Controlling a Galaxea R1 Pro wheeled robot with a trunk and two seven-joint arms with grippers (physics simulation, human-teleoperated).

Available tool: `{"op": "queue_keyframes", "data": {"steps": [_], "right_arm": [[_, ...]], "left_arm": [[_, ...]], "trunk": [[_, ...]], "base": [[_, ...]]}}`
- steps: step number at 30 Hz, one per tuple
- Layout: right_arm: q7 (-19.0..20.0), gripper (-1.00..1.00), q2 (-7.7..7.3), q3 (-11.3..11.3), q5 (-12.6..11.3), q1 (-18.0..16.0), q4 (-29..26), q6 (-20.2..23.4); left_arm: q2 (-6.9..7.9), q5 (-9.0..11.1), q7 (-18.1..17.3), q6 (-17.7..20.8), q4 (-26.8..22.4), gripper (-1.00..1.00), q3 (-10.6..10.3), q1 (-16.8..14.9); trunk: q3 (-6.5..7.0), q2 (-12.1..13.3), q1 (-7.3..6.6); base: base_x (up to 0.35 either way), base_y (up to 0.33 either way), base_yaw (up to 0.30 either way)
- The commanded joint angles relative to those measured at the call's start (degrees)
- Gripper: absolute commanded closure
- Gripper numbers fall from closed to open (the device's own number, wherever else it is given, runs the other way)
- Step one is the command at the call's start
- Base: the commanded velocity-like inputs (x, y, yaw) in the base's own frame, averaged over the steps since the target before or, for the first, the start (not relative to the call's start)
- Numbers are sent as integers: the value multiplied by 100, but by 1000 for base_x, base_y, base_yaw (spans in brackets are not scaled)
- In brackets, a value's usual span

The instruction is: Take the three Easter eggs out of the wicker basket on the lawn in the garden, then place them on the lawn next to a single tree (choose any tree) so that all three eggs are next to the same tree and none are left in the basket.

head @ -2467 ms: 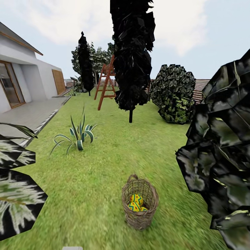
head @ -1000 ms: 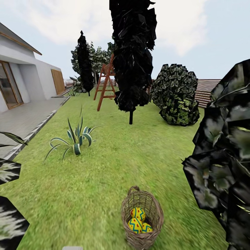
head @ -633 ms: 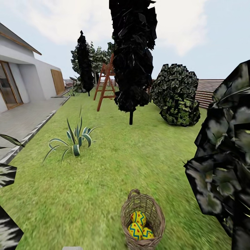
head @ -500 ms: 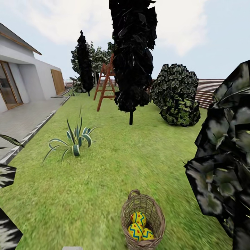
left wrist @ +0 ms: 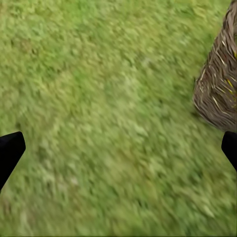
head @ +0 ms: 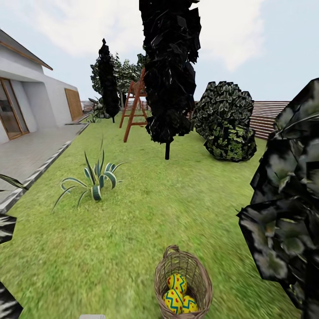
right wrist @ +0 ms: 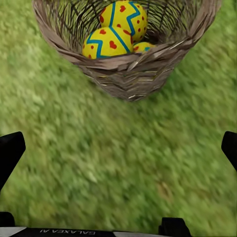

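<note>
Camera has rolled fwd since earlier frames: wicker basket (head: 183,283) now sits lower in head view, at 6 o'clock, base cut by frame edge; agave plant (head: 94,178) and big dark foliage (head: 288,208) at 3-4 o'clock slid outward too. Things themselves unmoved. Basket stands upright on lawn (head: 133,230), three Easter eggs (head: 177,294) inside, yellow w/ blue zigzags and red marks, touching each other. Black-leaved tree (head: 169,71) at 12 o'clock, thin dark trunk; rounded bush (head: 226,119) at 1-2; wooden playset (head: 135,106) behind; white house (head: 31,97) and paving at 9-10. Left gripper (left wrist: 118,150): black fingertips spread wide over grass, basket wall near one tip, nothing held. Right gripper (right wrist: 118,150): tips spread wide apart, over grass just short of basket, eggs visible thru rim, no contact.
</note>
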Motion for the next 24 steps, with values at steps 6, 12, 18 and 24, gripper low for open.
{"op": "queue_keyframes", "data": {"steps": [6,12,18,24], "right_arm": [[-7,-100,-1,6,-2,1,-11,20],[-7,-100,-1,0,-3,1,-11,20],[-7,-100,-3,-2,-2,1,-11,20],[-40,-100,-34,-36,-35,-32,22,53]], "left_arm": [[2,-1,8,36,-16,-100,-6,2],[2,1,8,34,-16,-100,-6,2],[2,6,8,34,-16,-100,-6,2],[11,6,-1,-2,-10,-100,-9,-10]], "trunk": [[-5,-3,3],[-5,-3,3],[-5,-3,3],[-5,-3,3]], "base": [[163,0,0],[61,0,0],[127,0,0],[82,0,0]]}}
